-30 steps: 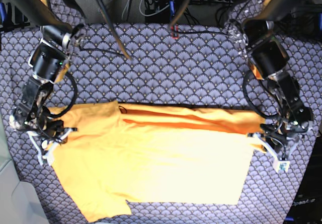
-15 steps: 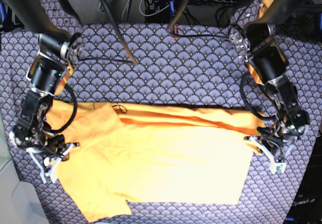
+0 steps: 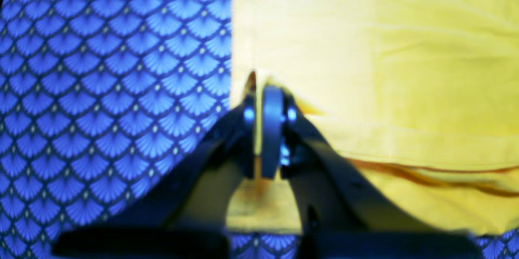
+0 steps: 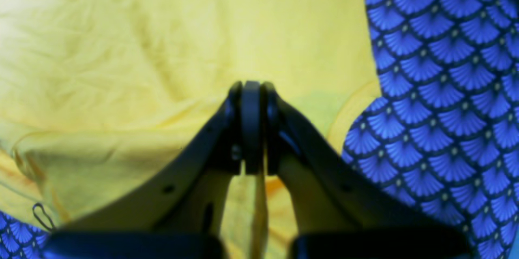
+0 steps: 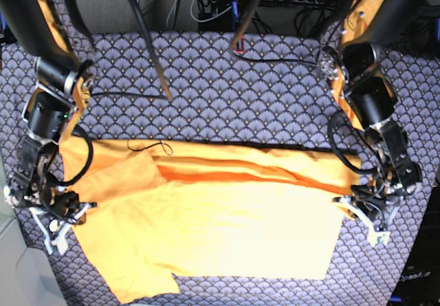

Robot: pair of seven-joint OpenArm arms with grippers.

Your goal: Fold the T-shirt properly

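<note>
right gripper [image 5: 51, 213]: jaws together on the shirt [image 5: 227, 216] edge at the far left of base view. In its wrist view the fingers [image 4: 251, 129] met with a thin strip of yellow fabric running down between them, so judged clamped on a fold of cloth.
shirt: lay spread on the patterned cloth [image 5: 227, 93], between the two grippers. The back portion was doubled forward, leaving a long crease with a darker shadow line across the middle.
sleeve [image 5: 141, 282]: stuck out unfolded, ahead of and inboard of the right gripper, near the front table edge.
left gripper [image 5: 371, 210]: jaws together at the shirt's right edge. Wrist view showed fabric [image 3: 365, 68] pinched between the fingers [image 3: 271, 129], with the side hem running away just ahead of them.
progress: judged early. One lengthwise fold partly laid. Sleeves, second lengthwise fold and crosswise fold not yet done.
edges: near hem straight in base view. Right side edge straight. Left side ragged around the sleeve.
room: bare patterned cloth lay outboard of each gripper in both wrist views, and a wide band behind the shirt. A thin black line printed on the shirt showed near its back edge, inboard of the right gripper. Little cloth left in front of the near hem.
</note>
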